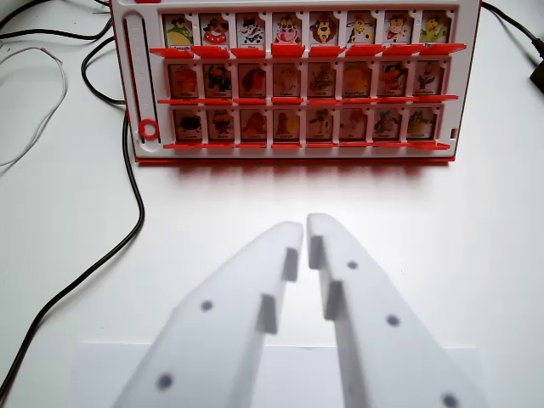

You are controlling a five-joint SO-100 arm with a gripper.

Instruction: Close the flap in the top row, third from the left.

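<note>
A red and white flap board [144,85] stands at the top of the wrist view, with three rows of picture flaps. All flaps in the top row stand up, showing cartoon faces. The third flap from the left in the top row [250,31] shows a black and white figure. My white gripper [305,228] fills the lower middle of the view, well short of the board, over bare white table. Its two fingers almost touch at the tips and hold nothing.
Black cables [127,229] run down the left side of the white table [459,221], and thin white wires [38,102] lie at the far left. A red ring marker [149,130] sits on the board's left strip. A dark object [538,75] peeks in at the right edge.
</note>
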